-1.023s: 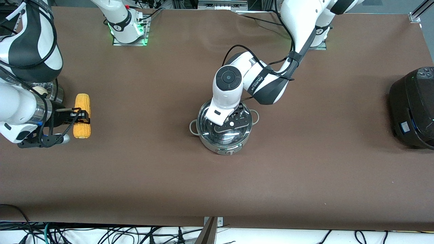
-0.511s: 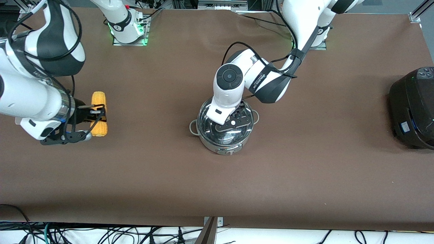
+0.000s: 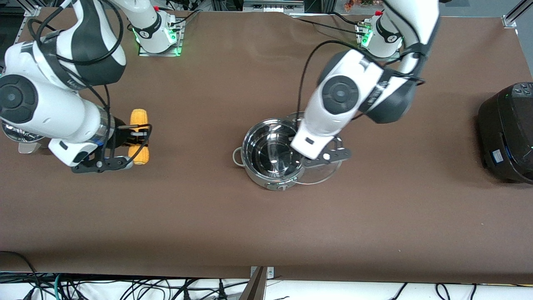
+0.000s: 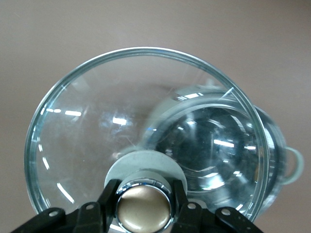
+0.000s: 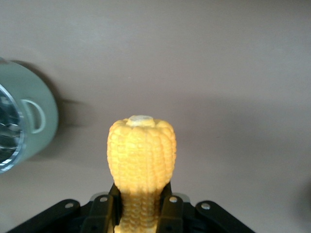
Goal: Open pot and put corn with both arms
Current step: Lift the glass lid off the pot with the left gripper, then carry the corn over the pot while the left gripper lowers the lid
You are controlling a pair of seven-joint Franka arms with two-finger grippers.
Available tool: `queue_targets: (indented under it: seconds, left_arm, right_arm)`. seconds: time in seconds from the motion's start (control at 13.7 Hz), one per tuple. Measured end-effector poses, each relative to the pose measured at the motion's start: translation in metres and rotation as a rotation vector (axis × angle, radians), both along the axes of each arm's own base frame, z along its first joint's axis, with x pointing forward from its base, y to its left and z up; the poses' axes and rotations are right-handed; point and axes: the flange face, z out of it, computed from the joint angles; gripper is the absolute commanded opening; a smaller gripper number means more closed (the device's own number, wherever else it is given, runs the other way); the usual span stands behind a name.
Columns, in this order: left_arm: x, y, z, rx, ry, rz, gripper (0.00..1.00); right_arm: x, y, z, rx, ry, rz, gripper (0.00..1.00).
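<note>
The steel pot [image 3: 270, 155] stands open at mid-table; it also shows in the right wrist view [image 5: 24, 127]. My left gripper [image 3: 321, 159] is shut on the brass-coloured knob [image 4: 143, 208] of the clear glass lid [image 3: 324, 173]. It holds the lid in the air, over the pot's rim on the side toward the left arm's end. In the left wrist view the pot [image 4: 214, 145] shows through the lid [image 4: 112, 121]. My right gripper [image 3: 132, 137] is shut on the yellow corn [image 3: 139, 135] and holds it above the table toward the right arm's end. The cob [image 5: 141, 155] sticks out past the fingers.
A big black cooker [image 3: 509, 132] stands at the left arm's end of the table. A steel steamer bowl [image 3: 17, 139] is mostly hidden under the right arm. Brown cloth covers the table.
My left gripper has lifted the lid off the pot and carried it toward the left arm's end. My right gripper has lifted the corn and moved it toward the pot.
</note>
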Motion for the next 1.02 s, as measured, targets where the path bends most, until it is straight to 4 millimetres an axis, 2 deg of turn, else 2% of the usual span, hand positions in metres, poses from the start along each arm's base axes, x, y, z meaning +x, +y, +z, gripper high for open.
queue_targets:
  seconds: [0.29, 0.44, 0.66, 0.8, 1.02]
  left_arm:
    - [0.006, 0.092, -0.005, 0.021, 0.043, -0.137, 0.0]
    - [0.003, 0.141, -0.014, 0.027, 0.075, -0.205, 0.0]
    - [-0.001, 0.211, -0.03, 0.023, 0.092, -0.271, 0.0]
    - [-0.003, 0.251, -0.051, 0.016, 0.069, -0.313, 0.0]
    - [-0.01, 0.287, -0.094, 0.014, 0.027, -0.35, 0.0]
  right_arm:
    - [-0.024, 0.09, 0.006, 0.042, -0.049, -0.054, 0.09]
    - [-0.037, 0.137, -0.003, 0.057, -0.068, -0.077, 0.09]
    - [-0.048, 0.199, -0.035, 0.1, -0.103, -0.101, 0.09]
    - [-0.054, 0.236, -0.062, 0.133, -0.12, -0.114, 0.09]
    - [-0.066, 0.276, -0.096, 0.168, -0.133, -0.135, 0.09]
